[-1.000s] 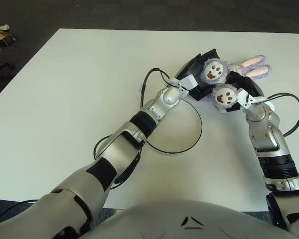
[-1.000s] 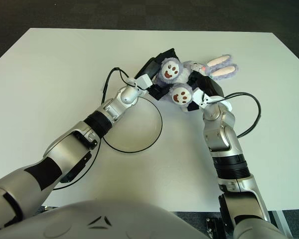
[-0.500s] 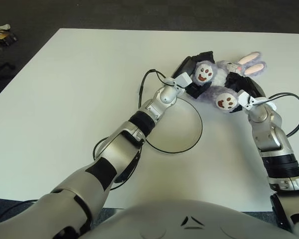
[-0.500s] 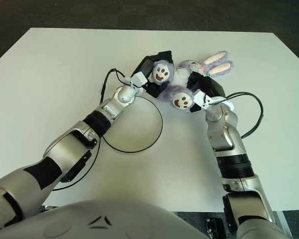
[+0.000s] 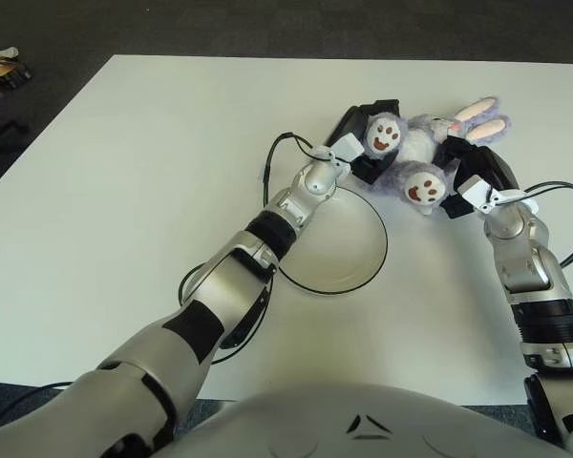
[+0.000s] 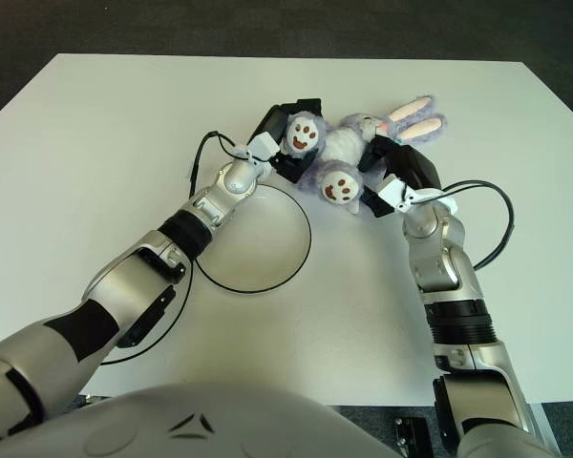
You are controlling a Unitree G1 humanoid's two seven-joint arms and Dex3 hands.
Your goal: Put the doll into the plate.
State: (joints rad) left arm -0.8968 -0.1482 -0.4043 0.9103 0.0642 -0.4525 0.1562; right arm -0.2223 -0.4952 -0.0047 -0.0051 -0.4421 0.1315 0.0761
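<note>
Two hands hold the doll (image 5: 415,153) for me. My left hand (image 5: 358,143) grips it from the left, and my right hand (image 5: 468,172) grips it from the right. The purple bunny is past the plate's (image 5: 368,277) far right edge, not inside it, over the white table (image 5: 153,153).

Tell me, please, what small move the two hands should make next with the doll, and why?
Probably carry it toward the robot and slightly left. The left hand and right hand both grip the doll, which is beyond the far right rim of the plate, not yet over it. Release should wait until it is over the plate.
</note>
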